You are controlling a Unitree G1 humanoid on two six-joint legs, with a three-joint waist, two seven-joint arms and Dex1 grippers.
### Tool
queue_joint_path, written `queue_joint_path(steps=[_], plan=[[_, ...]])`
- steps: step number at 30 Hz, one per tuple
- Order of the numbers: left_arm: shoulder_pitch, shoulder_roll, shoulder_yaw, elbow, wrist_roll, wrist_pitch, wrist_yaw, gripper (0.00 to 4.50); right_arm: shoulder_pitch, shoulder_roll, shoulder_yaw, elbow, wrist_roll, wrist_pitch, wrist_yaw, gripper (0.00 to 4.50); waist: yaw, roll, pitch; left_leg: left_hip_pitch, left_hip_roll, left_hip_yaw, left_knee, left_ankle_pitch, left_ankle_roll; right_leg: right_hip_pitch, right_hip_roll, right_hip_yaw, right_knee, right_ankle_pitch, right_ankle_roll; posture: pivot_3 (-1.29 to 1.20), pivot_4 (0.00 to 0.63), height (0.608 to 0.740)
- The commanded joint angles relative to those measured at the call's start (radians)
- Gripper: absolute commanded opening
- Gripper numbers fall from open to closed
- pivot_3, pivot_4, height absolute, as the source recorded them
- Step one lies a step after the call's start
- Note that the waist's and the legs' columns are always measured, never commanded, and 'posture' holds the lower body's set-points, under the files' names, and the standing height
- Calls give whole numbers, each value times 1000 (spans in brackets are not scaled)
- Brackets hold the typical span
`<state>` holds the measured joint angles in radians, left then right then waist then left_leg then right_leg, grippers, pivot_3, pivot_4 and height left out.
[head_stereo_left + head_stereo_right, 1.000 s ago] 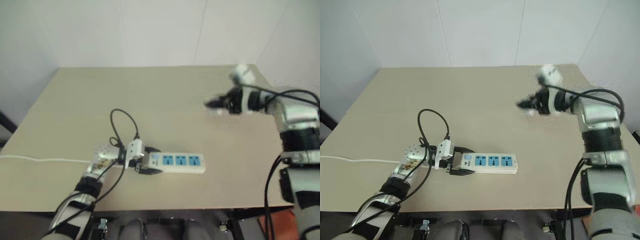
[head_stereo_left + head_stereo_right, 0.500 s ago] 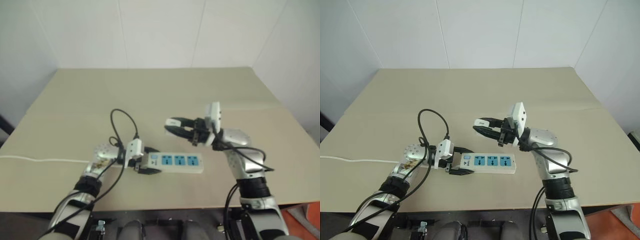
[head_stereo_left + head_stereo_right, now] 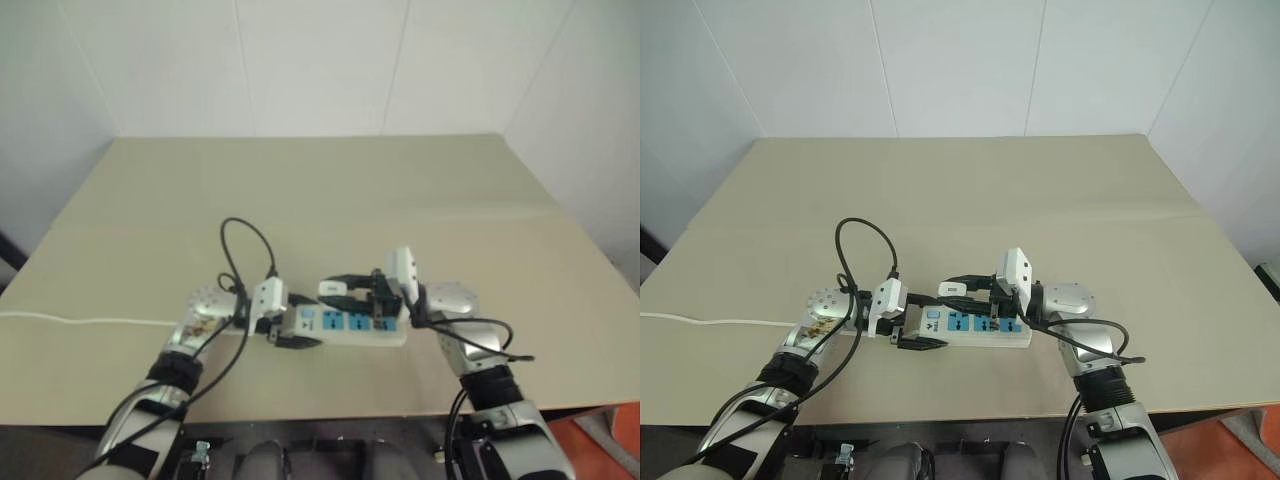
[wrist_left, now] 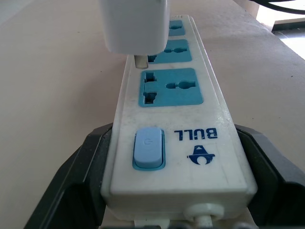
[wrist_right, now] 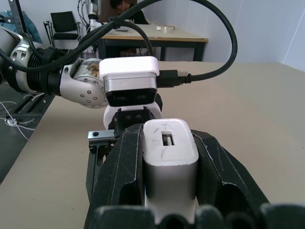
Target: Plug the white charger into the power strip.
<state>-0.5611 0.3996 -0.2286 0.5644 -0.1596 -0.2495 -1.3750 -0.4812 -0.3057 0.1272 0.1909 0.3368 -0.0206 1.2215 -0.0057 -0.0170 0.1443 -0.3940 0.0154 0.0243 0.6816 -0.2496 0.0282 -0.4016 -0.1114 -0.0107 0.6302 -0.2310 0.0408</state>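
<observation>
Two end effectors share the job: our left end effector [image 3: 915, 322] straddles the switch end of the power strip [image 4: 176, 119] on the desk [image 3: 400, 190], fingers spread around it, while our right end effector [image 5: 169, 167] pinches the white charger [image 5: 170, 152] just above the sockets. We should square the prongs over one socket, then press straight down.

silver-grey jointed arms with black cuffs and looping black cables; white boxy wrist housings; black two-finger left gripper [image 3: 921, 322] and right gripper [image 3: 955, 291].
</observation>
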Motion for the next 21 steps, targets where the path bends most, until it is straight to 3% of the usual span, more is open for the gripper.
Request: queue_joint_path(steps=[1, 21], plan=[[17, 16, -26, 10, 41, 12, 4, 3315, -9, 2, -1, -12, 15, -30, 12, 1170, 0, 0, 0, 0, 0, 0, 0, 0, 0, 0, 0, 0, 0, 0, 0, 0, 150, 740], [37, 21, -25, -22, 35, 31, 5, 3315, -25, -4, -2, 46, 6, -49, 6, 1170, -1, 0, 0, 0, 0, 0, -1, 0, 0, 0, 0, 0, 0, 0, 0, 0, 150, 740]])
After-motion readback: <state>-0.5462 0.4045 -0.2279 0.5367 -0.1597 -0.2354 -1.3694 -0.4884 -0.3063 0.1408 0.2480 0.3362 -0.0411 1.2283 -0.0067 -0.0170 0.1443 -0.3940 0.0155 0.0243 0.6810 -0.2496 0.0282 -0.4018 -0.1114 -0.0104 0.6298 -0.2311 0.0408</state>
